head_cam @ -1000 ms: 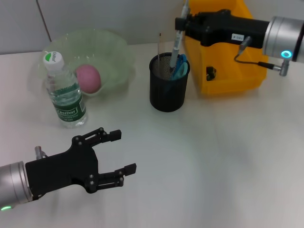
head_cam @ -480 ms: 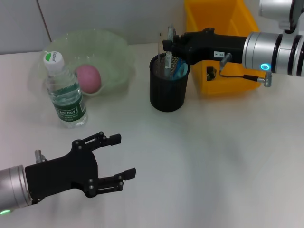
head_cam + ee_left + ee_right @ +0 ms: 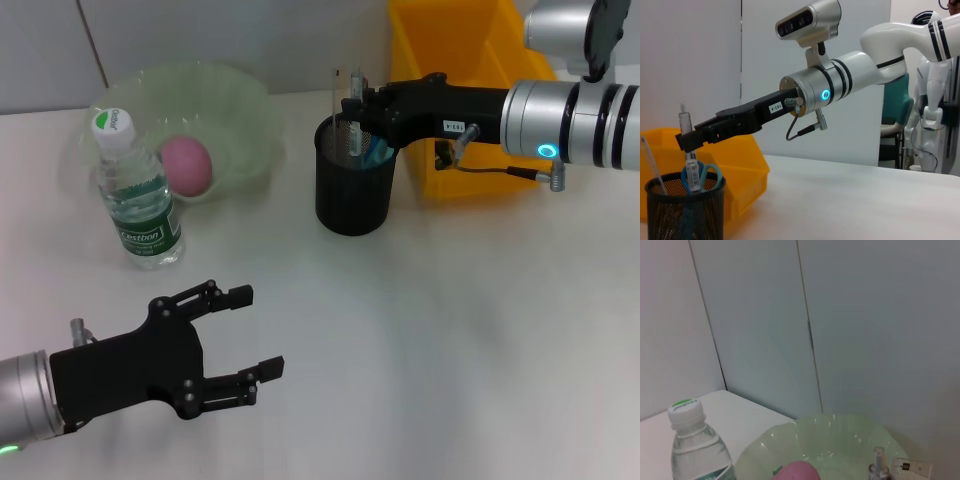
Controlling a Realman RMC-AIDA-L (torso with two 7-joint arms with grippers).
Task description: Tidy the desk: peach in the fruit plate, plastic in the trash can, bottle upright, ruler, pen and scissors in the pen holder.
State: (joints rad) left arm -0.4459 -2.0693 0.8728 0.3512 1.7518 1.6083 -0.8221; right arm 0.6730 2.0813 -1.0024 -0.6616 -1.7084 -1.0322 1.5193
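1. Head view: right gripper (image 3: 357, 112) over the rim of the pen holder (image 3: 355, 195), clamped on the pen (image 3: 354, 135), pen tip already down inside the mesh cup.
2. Step in hand, by the look of it: dropping the pen in, likely the last item on the list.
3. Already in the cup: blue-handled scissors (image 3: 379, 152) and the clear ruler (image 3: 340, 85), leaning at the far rim.
4. Peach (image 3: 186, 165) in the green fruit plate (image 3: 245, 110); bottle (image 3: 135, 192) upright just beside the plate, cap on.
5. Yellow trash can (image 3: 470, 55) behind the right arm; plastic not made out inside from here, perhaps hidden by the arm.
6. Left gripper (image 3: 247, 331) low over the near table, fingers apart, holding nothing, idle.
7. Next move calls for: parting the fingers to release the pen, then a straight lift clear of ruler and scissor handles so nothing tips the cup.
8. Left wrist view confirms the pen (image 3: 688, 155) standing near vertical among the scissor loops.
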